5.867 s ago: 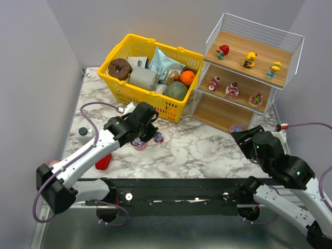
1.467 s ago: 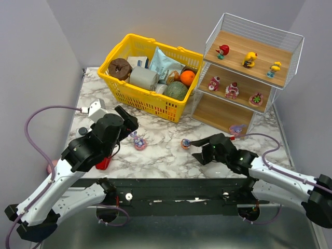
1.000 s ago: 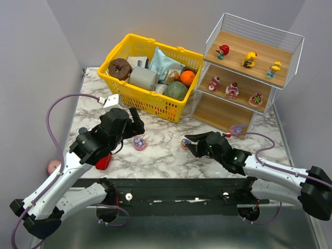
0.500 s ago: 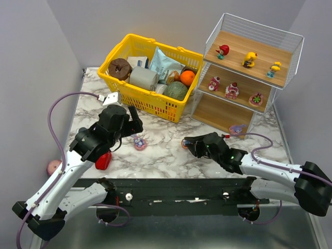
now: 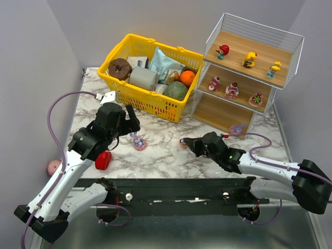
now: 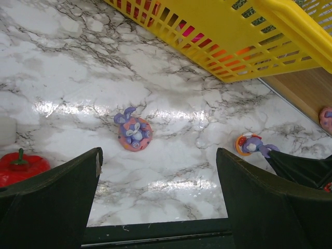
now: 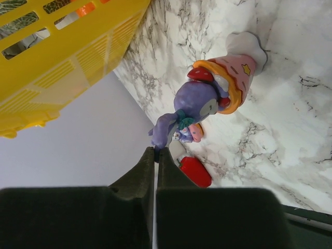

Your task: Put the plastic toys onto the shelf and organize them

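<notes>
My right gripper [image 7: 156, 151] is shut, its fingertips pinching the ear tip of a purple bunny toy [image 7: 199, 101] with a pink and orange base; the toy stands upright on the marble. From above, this gripper [image 5: 188, 143] sits at the toy [image 5: 183, 142] in mid-table. A second purple bunny [image 6: 134, 132] on a pink base stands apart on the marble [image 5: 139, 142]. My left gripper [image 6: 161, 207] hovers open above and short of it, holding nothing. The shelf [image 5: 290, 39] carries three toys on its top board, three on the middle, and one bunny [image 5: 237, 128] at the bottom.
A yellow basket [image 5: 120, 91] full of groceries stands at the back, left of the shelf. A red bell pepper [image 5: 102, 160] lies near the front left edge, a pink ball [image 5: 53, 167] off the table's left side. A white bottle [image 6: 6, 129] shows beside the pepper.
My right gripper has closed, from half open to shut on the bunny's ear. The left arm has shifted slightly back and left, now open.
</notes>
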`<state>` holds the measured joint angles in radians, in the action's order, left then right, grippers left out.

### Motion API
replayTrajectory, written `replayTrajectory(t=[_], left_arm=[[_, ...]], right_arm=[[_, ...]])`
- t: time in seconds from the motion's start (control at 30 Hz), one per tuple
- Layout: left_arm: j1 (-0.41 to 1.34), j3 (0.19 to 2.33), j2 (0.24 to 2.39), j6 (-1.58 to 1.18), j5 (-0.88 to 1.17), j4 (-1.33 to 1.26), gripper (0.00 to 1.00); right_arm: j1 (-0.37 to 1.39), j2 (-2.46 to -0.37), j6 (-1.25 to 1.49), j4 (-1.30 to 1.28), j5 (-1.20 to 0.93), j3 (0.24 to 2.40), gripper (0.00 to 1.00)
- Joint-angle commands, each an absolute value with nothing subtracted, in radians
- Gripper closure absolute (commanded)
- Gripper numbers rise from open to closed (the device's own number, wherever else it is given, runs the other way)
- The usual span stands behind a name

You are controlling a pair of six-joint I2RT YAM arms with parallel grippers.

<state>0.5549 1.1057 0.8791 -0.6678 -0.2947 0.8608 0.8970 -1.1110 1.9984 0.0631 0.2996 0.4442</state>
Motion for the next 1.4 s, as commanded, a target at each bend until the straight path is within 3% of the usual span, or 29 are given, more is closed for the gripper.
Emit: replayTrajectory(t=[0.0,0.27,0.53,0.87,1.37], left_arm=[[0.537,1.121,0.876,-0.627,-0.259,0.861,0.01],[0.519,1.12,0.879,-0.601,-0.247,0.862,0.01],[0.515,1.135,0.881,-0.606,-0.215,0.859,0.01],[0.515,1.127,0.874,-0.615,-0.199,0.864,0.01],[0.515,1.144,0.885,-0.615,-0.215,0.874,0.01]], right_arm=[[0.902,-1.146,2.329,0.023,0.348,0.463,0.99],[0.905,-1.154,2.35,-0.064,0.365,0.531,1.0],[0.907,-1.108,2.428,-0.186,0.515,0.581,0.99],[0.9,-1.068,2.566,-0.181,0.66,0.52,1.0],[0.796,-1.247,2.672,-0.038,0.692,0.615,1.0]])
